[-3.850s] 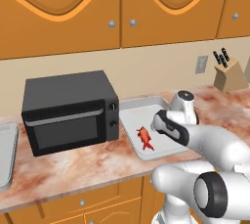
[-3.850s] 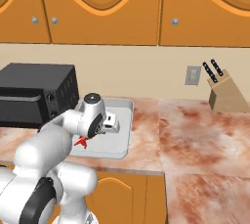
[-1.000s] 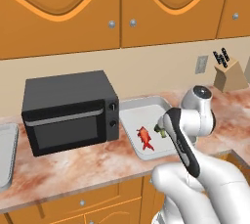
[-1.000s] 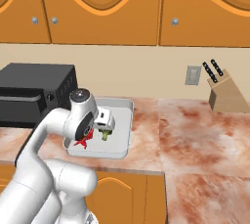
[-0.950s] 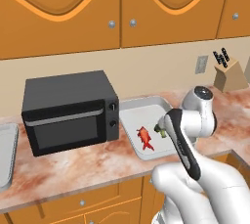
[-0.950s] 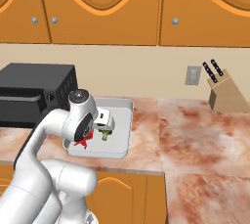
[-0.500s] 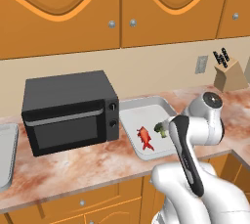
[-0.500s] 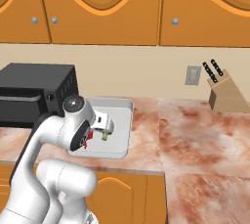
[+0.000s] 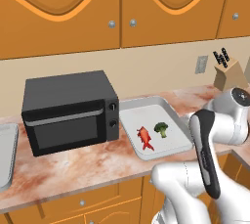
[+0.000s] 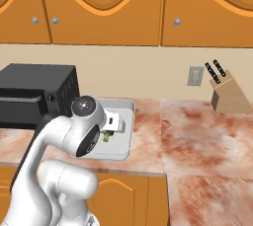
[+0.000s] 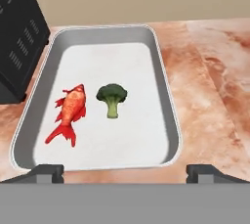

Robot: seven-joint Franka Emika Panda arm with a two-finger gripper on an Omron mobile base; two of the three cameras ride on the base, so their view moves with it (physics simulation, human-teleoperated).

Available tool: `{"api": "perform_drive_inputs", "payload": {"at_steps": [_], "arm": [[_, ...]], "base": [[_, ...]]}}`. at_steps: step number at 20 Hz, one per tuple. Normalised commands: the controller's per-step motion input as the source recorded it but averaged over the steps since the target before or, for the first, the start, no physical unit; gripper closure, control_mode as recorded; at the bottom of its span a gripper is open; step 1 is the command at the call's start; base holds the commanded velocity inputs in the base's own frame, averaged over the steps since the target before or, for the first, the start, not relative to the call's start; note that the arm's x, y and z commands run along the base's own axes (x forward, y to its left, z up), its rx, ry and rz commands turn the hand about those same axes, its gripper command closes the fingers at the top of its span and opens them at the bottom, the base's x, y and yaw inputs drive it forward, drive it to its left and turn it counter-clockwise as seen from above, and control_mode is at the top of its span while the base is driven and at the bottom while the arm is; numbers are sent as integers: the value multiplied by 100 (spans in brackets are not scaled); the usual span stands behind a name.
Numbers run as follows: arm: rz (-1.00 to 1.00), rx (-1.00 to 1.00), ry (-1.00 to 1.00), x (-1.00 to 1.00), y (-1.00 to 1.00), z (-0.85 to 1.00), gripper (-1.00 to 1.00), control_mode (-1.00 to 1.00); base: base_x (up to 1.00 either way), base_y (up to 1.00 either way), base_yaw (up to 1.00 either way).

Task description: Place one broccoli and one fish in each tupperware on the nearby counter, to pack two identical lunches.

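Note:
A red fish (image 11: 71, 112) and a green broccoli (image 11: 112, 97) lie side by side in a shallow steel tray (image 11: 163, 86) on the mottled pink-brown counter (image 11: 210, 71). My gripper (image 11: 124, 171) hovers at the tray's near edge, open, its fingertips (image 11: 46, 171) wide apart with nothing between them. From the left base view the fish (image 9: 144, 137) lies left of the broccoli (image 9: 161, 129) in the tray (image 9: 146, 101). In the right base view my arm (image 10: 84, 121) covers most of the tray (image 10: 126, 109); the broccoli (image 10: 106, 136) peeks out beside it. The tray is one tupperware; the tray at the far left is the other.
A black microwave (image 9: 68, 110) stands just left of the tray. A knife block (image 10: 227, 94) and a wall outlet (image 10: 196, 76) are at the back right. Another steel tray (image 9: 5, 154) shows at the far left. Bare counter (image 10: 197, 136) stretches to the right.
My arm has folded down and back toward the counter's front right, so the hand no longer covers the tray in the left base view. The fish has not moved; the broccoli now lies in the tray. The gripper has opened.

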Motion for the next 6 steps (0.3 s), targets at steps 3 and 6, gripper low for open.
{"api": "perform_drive_inputs", "payload": {"at_steps": [3, 6], "arm": [[0, 0, -17, -42, -34, 0, -100, -100], [0, 0, -24, -52, -25, 5, -100, -100]], "base": [[0, 0, 0], [0, 0, 0]]}}
